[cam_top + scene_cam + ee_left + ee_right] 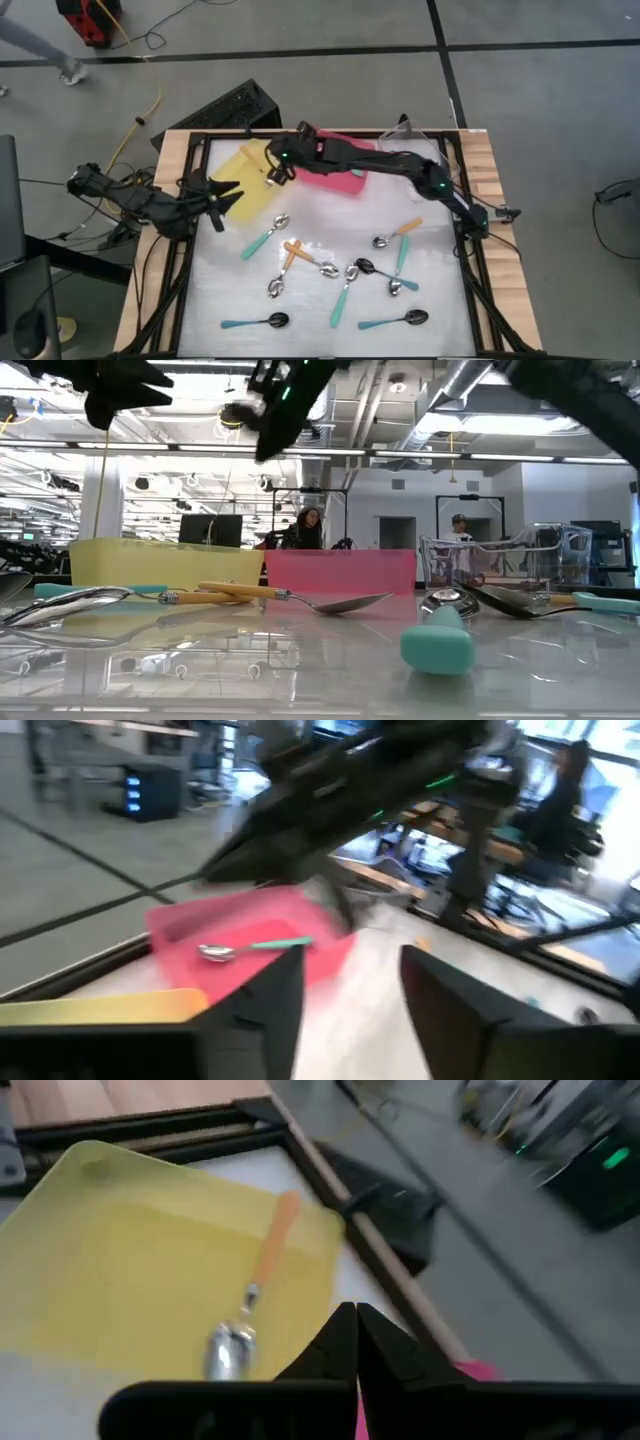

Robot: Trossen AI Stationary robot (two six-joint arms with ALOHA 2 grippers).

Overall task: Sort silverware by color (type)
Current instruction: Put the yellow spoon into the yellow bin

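High view: spoons (345, 290) scattered on white surface (240, 300); right pincer (276, 172) clenched empty over yellow tray (252, 205); left pincer (226, 195) released. At least three people in room.

bright even overhead light; glare on glossy table (300, 650); wrist views motion-blurred; low view foreground soft.

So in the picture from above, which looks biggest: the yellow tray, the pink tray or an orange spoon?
1. Yellow tray and pink tray: unsure, both partly hidden by the arm.
2. Orange spoon: clearly smallest.
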